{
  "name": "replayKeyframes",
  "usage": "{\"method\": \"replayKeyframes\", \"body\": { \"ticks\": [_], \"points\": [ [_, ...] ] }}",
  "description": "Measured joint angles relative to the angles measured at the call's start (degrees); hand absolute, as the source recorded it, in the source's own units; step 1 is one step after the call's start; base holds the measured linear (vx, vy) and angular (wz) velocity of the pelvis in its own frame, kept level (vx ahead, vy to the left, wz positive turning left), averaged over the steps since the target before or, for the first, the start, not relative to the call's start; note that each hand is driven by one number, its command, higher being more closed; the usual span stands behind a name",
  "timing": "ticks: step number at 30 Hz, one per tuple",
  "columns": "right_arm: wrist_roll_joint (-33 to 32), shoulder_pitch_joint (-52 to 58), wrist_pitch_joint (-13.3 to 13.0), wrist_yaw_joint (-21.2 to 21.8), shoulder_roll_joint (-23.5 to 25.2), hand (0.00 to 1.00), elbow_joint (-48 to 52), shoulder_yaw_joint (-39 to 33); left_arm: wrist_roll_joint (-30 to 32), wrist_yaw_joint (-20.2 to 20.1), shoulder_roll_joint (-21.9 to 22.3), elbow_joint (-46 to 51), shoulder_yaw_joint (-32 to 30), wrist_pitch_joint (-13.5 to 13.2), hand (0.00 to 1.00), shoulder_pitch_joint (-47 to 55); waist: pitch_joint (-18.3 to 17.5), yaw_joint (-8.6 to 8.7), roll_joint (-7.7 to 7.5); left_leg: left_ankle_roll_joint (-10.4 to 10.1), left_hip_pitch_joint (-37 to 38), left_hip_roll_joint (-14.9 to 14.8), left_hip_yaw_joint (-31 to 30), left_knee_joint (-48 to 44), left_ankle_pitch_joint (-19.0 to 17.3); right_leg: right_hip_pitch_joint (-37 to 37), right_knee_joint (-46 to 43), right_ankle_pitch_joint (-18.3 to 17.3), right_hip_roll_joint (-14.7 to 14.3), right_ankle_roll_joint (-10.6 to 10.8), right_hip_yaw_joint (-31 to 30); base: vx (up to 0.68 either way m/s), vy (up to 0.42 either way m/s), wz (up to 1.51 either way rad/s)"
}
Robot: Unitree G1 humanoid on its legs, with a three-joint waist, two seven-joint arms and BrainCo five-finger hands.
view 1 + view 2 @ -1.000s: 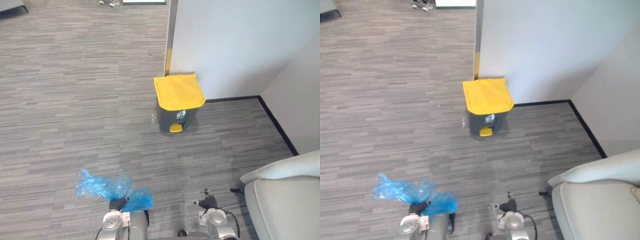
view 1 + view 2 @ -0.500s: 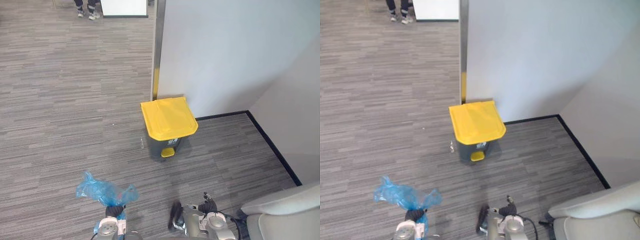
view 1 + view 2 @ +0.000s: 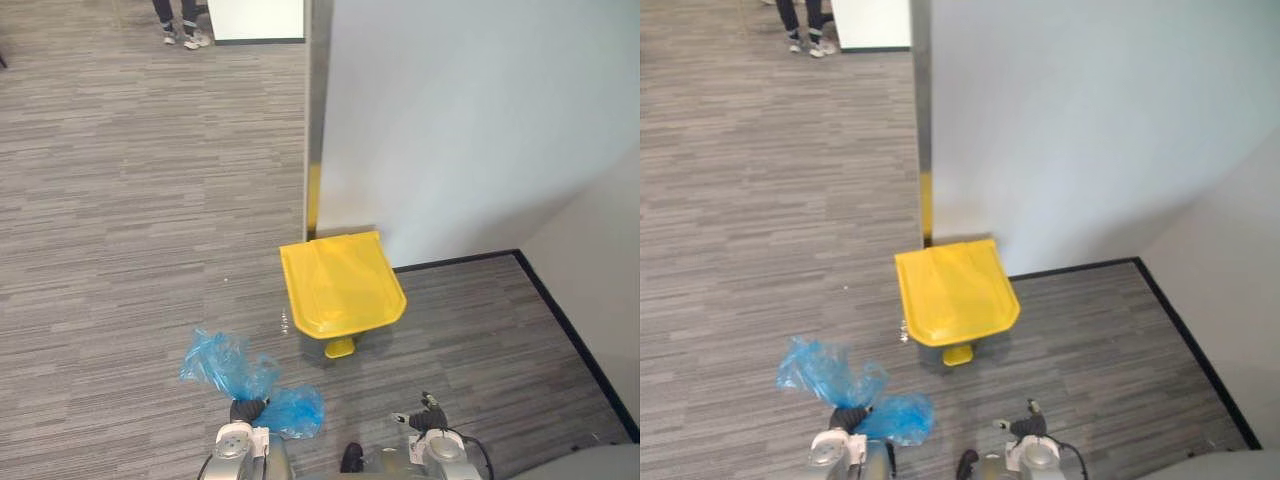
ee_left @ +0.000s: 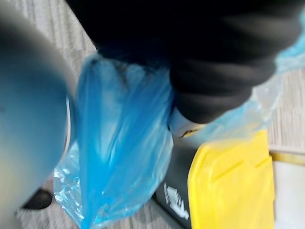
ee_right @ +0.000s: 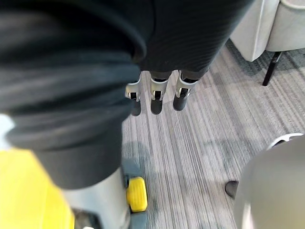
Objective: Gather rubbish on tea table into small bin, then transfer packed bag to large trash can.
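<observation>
Your whole view has shifted since half a second ago, because the camera moved. Now the trash can (image 3: pixel 343 283) shows lower in the eye views and from more straight above. The blue bag (image 3: pixel 240 375) is still up at your left hand (image 3: pixel 247 409), like before.

You have the bag bunched at that hand. One crinkled part sticks up and out to the left. A rounder part bulges on the right side of the hand. That hand is closed round the bag. In the left wrist view the bag (image 4: pixel 119 152) hangs just under the dark cover, with the can behind it.

Your right hand (image 3: pixel 428 415) is low on the right. Its fingers (image 5: pixel 155 98) point down, straight and loose, over the grey floor (image 3: pixel 120 200).

The can stands by the corner of the white wall (image 3: pixel 450 120). Its yellow lid lies shut on top, and its yellow pedal (image 3: pixel 340 348) pokes out at the front. The bag is to the left of the can and nearer to you, not touching it.

Far off at the top you can see a person's legs and shoes (image 3: pixel 180 20).
</observation>
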State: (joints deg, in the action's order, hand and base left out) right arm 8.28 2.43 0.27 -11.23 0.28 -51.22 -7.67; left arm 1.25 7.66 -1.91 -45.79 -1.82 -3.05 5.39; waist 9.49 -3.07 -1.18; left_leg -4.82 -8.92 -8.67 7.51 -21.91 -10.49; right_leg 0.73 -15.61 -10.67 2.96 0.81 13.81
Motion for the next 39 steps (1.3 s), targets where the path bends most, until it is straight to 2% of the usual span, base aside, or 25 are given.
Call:
{"method": "replayKeyframes", "body": {
  "ticks": [2, 5, 6, 8, 9, 10, 11, 12, 15, 16, 17, 18, 19, 22, 24, 32, 39],
  "points": [
    [0.1, 1.1, 0.0, 0.0, 0.3, 0.0, -0.2, -0.4, 0.1, -0.1, -1.0, -0.2, 0.6, 0.0, 1.0, 0.4, -0.6, -0.02, -0.89, 0.7, 1.8, 2.0, 1.5, 1.7, 0.2, -0.1, -0.2, -0.5, 2.3, 1.3, -1.2, 0.12, 0.142, -0.03],
    [0.2, 0.1, 0.0, 0.1, 0.3, 0.0, -0.2, -0.5, 0.3, -0.1, -1.9, -1.3, 0.7, 0.0, 1.0, 0.6, -0.6, -0.07, -0.89, 1.9, 2.5, 2.7, 3.5, 1.9, -0.6, 0.3, -0.6, -0.4, 3.2, 2.3, -3.2, 0.07, 0.126, -0.36],
    [0.4, -0.4, 0.0, 0.1, 0.1, 0.0, -0.8, -0.5, 0.3, -0.1, -2.2, -2.2, 0.6, 0.0, 1.0, 0.7, -0.5, -0.11, -0.96, 2.6, 3.6, 3.3, 5.0, 2.0, -1.6, 1.6, -3.8, -1.0, 4.4, 3.5, -4.7, 0.03, 0.103, -0.44],
    [0.6, -0.6, 0.2, 0.1, -0.1, 0.0, -1.8, -0.5, 0.3, -0.1, -2.4, -2.4, 0.6, 0.0, 1.0, 1.1, -0.4, -0.15, -0.94, 3.1, 5.3, 3.7, 6.2, 2.7, -2.2, 3.2, -8.8, -1.2, 5.3, 3.9, -5.5, 0.01, 0.081, -0.36],
    [0.7, -0.3, 0.2, 0.1, 0.0, 0.0, -1.3, -0.3, 0.2, -0.1, -2.4, -2.6, 0.6, 0.0, 1.0, 1.3, -0.4, -0.16, -1.05, 3.3, 7.1, 4.2, 6.7, 3.1, -2.9, 5.4, -15.3, -0.7, 6.5, 4.6, -5.5, -0.01, 0.095, -0.18],
    [0.7, -0.2, 0.0, 0.1, 0.0, 0.0, -1.2, -0.3, 0.2, -0.1, -2.6, -2.6, 0.6, 0.0, 1.0, 1.5, -0.2, 0.05, -1.32, 4.4, 8.4, 4.5, 6.5, 3.2, -3.9, 7.0, -21.1, 0.4, 7.9, 5.7, -5.4, 0.01, 0.096, -0.07],
    [0.7, -0.2, 0.0, 0.1, 0.0, 0.0, -1.3, -0.3, 0.3, 0.0, -2.8, -2.6, 0.5, 0.0, 1.0, 1.5, 0.1, 0.41, -1.16, 4.6, 9.7, 4.6, 6.2, 3.2, -4.3, 9.0, -24.9, 0.8, 8.2, 5.7, -5.3, 0.04, 0.059, 0.09],
    [0.7, 0.0, 0.0, 0.1, -0.1, 0.0, -1.3, -0.1, 0.2, 0.0, -3.0, -2.6, 0.5, -0.1, 1.0, 1.3, -0.1, 0.53, -1.48, 4.4, 10.2, 4.4, 5.9, 3.2, -4.9, 9.6, -25.1, -0.5, 8.2, 5.0, -5.2, 0.03, 0.034, 0.21],
    [0.7, 0.1, 0.0, 0.0, 0.0, 0.0, -1.4, 0.1, 0.2, 0.0, -3.2, -2.7, 0.5, -0.2, 1.0, 1.3, 0.0, 0.63, -1.91, 4.2, 10.9, 4.2, 4.2, 3.5, -5.3, 10.5, -17.7, -1.3, 7.0, 3.8, -3.7, 0.04, -0.008, 0.32],
    [0.7, 0.1, 0.0, 0.0, 0.0, 0.0, -1.6, 0.1, 0.2, 0.0, -3.3, -2.7, 0.5, -0.2, 1.0, 1.4, -0.1, 0.77, -2.04, 3.7, 10.9, 4.3, 3.5, 3.5, -5.6, 10.2, -11.5, 0.2, 5.9, 3.4, -4.0, 0.14, -0.066, 0.39],
    [0.6, 0.3, 0.0, 0.0, 0.2, 0.0, -2.1, 0.1, 0.2, -0.1, -3.6, -2.6, 0.5, -0.4, 1.0, 1.6, -0.5, 0.78, -2.83, 2.9, 10.8, 5.3, 2.6, 3.4, -6.1, 9.4, -6.4, 3.3, 5.4, 2.9, -4.8, 0.14, -0.075, 0.46],
    [0.4, 0.5, 0.0, 0.2, 0.3, 0.0, -2.4, 0.0, 0.3, 0.0, -3.8, -3.1, 0.4, -0.4, 1.0, 1.4, -0.8, 0.92, -3.71, 2.5, 10.9, 5.8, 1.8, 2.9, -6.6, 9.1, -5.4, 5.9, 5.1, 2.1, -6.1, 0.26, -0.119, 0.36],
    [0.6, 0.4, 0.1, 0.1, -0.3, 0.0, -2.7, -0.5, 0.3, 0.0, -2.8, -3.5, 0.4, -0.3, 1.0, 1.3, -1.4, 0.88, -1.94, 1.7, 11.0, 4.5, 1.1, 2.5, -6.8, 8.3, -4.8, 5.5, 4.2, 1.7, -4.8, 0.24, -0.098, 0.22],
    [0.7, -0.2, 0.2, 0.1, -0.3, 0.0, -2.5, -0.7, 0.3, -0.1, -1.4, -3.3, -1.2, -0.4, 1.0, 1.4, -1.6, 0.65, -0.35, 0.7, 10.9, 2.7, 0.9, 1.8, -7.7, 8.0, -3.6, 5.2, 2.2, 1.4, -4.1, 0.26, -0.059, -0.03],
    [0.7, -0.1, 0.2, 0.1, -0.3, 0.0, -2.3, -0.7, 0.4, -0.1, -1.3, -3.3, -1.5, -0.4, 1.0, 1.3, -1.6, 0.67, -0.4, 0.6, 11.2, 2.0, 0.8, 1.9, -7.7, 7.4, -2.9, 5.2, 1.4, 1.3, -3.9, 0.18, -0.024, -0.08],
    [0.7, 0.6, 0.1, 0.1, 0.0, 0.0, -2.7, -1.1, 0.9, -0.1, 0.3, -3.4, -1.8, -0.5, 1.0, 0.5, -2.0, 0.7, -1.04, 0.6, 13.2, 2.7, 1.1, 3.8, -7.7, 4.9, 0.5, 6.2, 1.9, 2.2, -4.6, 0.06, 0.049, -0.04],
    [0.7, 0.3, 0.0, 0.1, -0.3, 0.0, -3.5, -1.1, 0.8, 0.0, -0.1, -4.5, -3.9, -0.5, 1.0, 1.1, -1.9, 0.65, -0.63, 0.9, 13.9, 3.1, 1.1, 3.7, -7.9, 3.3, 3.0, 7.3, 1.7, 2.7, -5.1, -0.01, 0.012, -0.02]
  ]
}}
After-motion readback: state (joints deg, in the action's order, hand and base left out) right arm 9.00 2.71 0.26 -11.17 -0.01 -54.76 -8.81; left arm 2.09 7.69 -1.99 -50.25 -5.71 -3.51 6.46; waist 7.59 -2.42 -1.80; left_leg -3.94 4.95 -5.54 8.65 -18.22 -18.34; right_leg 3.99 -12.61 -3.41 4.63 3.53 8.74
